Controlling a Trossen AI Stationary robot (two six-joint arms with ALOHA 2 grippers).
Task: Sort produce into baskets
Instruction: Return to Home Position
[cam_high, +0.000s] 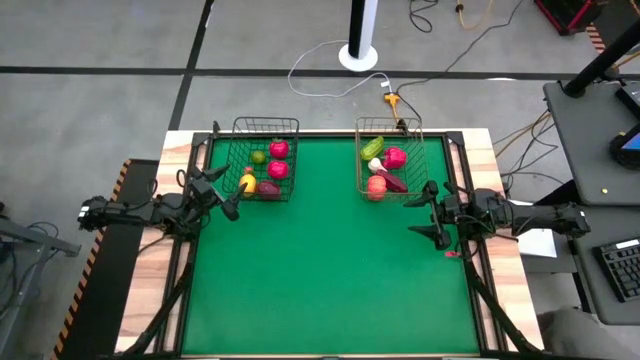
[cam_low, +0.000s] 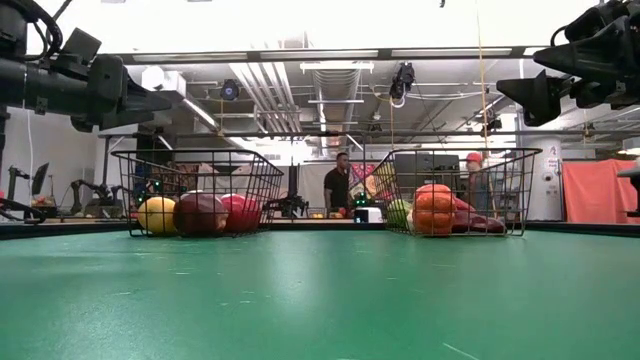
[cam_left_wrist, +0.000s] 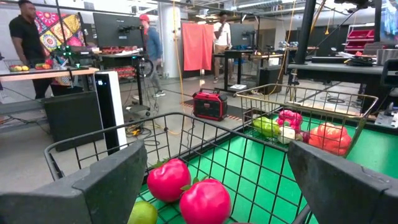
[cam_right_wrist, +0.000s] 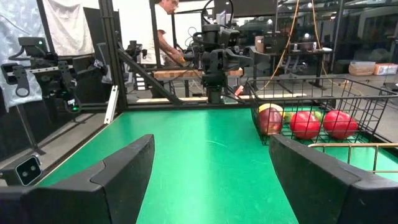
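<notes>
The black wire mesh basket (cam_high: 266, 122) sits at the far left of the green table mat (cam_high: 330, 270). It holds glossy magenta-red round fruits (cam_high: 279, 149), a small green fruit (cam_high: 258, 157), a yellow fruit (cam_high: 247, 182) and a dark purple piece (cam_high: 268, 188). The copper-brown wire mesh basket (cam_high: 390, 120), far right, carries a green cucumber (cam_high: 373, 147), a magenta vegetable (cam_high: 395, 157) and a ribbed orange-red pumpkin (cam_high: 376, 185). The left gripper (cam_high: 228, 194) hangs by the black basket's near corner, fingers spread and empty. The right gripper (cam_high: 427, 213), near the copper one, is likewise spread.
</notes>
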